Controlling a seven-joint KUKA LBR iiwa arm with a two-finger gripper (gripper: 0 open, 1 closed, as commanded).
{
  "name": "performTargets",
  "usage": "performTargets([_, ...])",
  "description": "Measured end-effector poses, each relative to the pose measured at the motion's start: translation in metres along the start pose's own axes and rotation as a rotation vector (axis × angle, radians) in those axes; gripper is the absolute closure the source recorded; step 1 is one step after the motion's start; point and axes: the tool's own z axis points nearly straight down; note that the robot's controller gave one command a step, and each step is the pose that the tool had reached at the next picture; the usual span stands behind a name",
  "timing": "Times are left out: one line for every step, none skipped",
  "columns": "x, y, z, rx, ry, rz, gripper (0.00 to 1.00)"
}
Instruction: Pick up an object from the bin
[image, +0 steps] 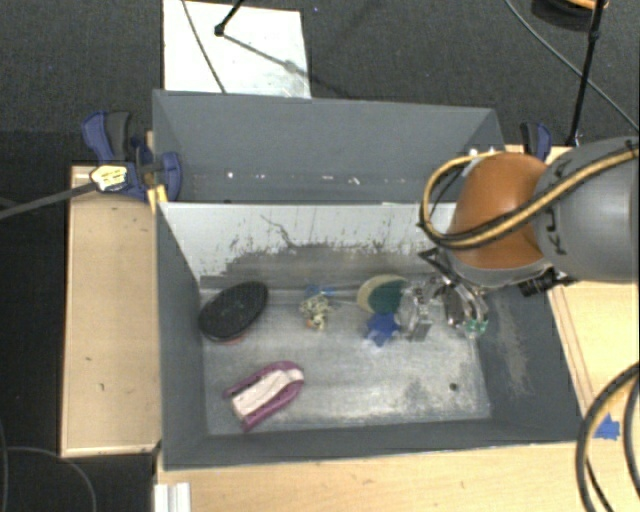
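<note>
The grey metal bin (180, 330) holds a few loose things spread along its floor. Farthest left lies a black oval pad (232, 310), flat, its long axis tilted from lower left up to upper right. Below it, toward the near wall, is a purple-and-white bundle (265, 390) slanted the same way, its white end at the lower left. Near the middle of the floor, well apart from both, sits a small pale toy figure (318, 308), too small to make out further. Right of it is a round teal-and-cream disc (381, 293), and just below that a small blue piece (380, 328) that seems to run from lower left to upper right, though it is too blurred to say which end leads. The gripper (436, 312) hangs low over the right part of the floor, just beside the blue piece and the disc; whether the claw is open or closed, I cannot tell. A small green bit (479, 326) shows at its right side.
</note>
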Motion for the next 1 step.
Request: performTargets([0.0008,0.0002,0.0004,0.000,0.002,0.000,0.00])
